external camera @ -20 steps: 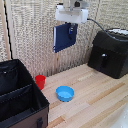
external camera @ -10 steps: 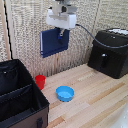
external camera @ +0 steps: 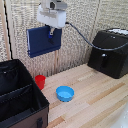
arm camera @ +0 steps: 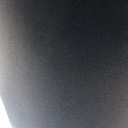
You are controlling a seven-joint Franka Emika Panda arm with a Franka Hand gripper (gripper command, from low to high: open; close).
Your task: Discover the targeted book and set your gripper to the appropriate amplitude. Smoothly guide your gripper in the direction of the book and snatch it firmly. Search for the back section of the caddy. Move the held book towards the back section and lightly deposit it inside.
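In the exterior view my white gripper (external camera: 51,33) is shut on the top edge of the dark navy book (external camera: 42,41), which hangs high in the air in front of the back wall. The black caddy (external camera: 22,107) stands at that view's lower left, with an inner divider (external camera: 17,93). Its back section (external camera: 11,76) lies beyond the divider, below the book and to that view's left of it. The wrist view shows only a blurred dark surface, likely the book (arm camera: 70,60), filling the frame.
A red cup (external camera: 40,81) stands by the caddy's far corner. A round blue bowl (external camera: 64,93) sits on the wooden table (external camera: 95,105). A black boxy appliance (external camera: 109,52) stands at the exterior view's right.
The gripper has carried the book toward the exterior view's left, closer to above the caddy, staying high.
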